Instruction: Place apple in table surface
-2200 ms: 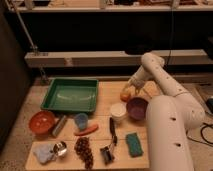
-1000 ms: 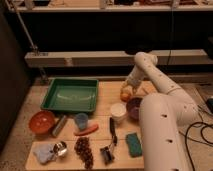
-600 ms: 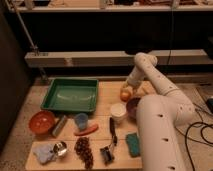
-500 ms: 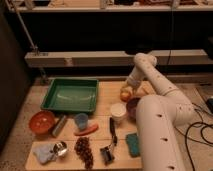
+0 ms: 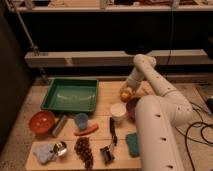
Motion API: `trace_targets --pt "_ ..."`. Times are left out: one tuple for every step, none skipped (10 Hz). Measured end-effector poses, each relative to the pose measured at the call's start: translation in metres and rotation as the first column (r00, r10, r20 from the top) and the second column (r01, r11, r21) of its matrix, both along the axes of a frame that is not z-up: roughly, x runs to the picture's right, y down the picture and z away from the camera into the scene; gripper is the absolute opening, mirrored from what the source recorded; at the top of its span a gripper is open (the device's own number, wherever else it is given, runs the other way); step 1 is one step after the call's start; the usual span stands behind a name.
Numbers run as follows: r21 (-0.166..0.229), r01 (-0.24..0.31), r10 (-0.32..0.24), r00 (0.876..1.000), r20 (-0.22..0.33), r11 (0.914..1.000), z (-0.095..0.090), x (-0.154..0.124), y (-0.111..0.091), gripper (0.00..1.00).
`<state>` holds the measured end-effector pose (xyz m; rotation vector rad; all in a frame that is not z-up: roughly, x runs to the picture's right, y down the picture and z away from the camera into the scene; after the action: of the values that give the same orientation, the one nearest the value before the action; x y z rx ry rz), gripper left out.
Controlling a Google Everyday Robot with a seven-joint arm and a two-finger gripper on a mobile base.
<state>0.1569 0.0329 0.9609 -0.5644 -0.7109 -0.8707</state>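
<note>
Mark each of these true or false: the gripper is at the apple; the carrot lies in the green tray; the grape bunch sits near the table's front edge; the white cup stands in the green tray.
1. The gripper is at the apple, right of the green tray. True.
2. The carrot lies in the green tray. False: it lies on the table surface, in front of the blue cup.
3. The grape bunch sits near the table's front edge. True.
4. The white cup stands in the green tray. False: it stands on the table beside the purple bowl.
</note>
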Motion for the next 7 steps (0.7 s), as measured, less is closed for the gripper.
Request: trace_targets --pt "-0.001 -0.001 0.001 1.0 -0.001 1.0 0.0002 0.0007 0.0 0.54" --pt "-0.005 -0.006 0.006 1.0 0.0 1.0 0.0013 0.0031 0.0009 0.48" --pt "-0.011 -0.013 0.013 1.0 0.005 0.9999 0.0017 0.0045 0.0017 0.4" --pt "-0.014 -0.02 0.021 1.0 0.01 0.9997 0.0019 0.0058 0.0014 0.32" --pt "-0.017 -0.034 0.034 0.999 0.015 0.9993 0.0015 0.0067 0.0001 0.2" --pt "-0.02 -0.041 0.041 0.999 0.018 0.999 0.0006 0.0071 -0.001 0.1" --pt "-0.022 -0.045 0.046 0.999 0.021 0.9987 -0.0011 0.0072 -0.002 0.03"
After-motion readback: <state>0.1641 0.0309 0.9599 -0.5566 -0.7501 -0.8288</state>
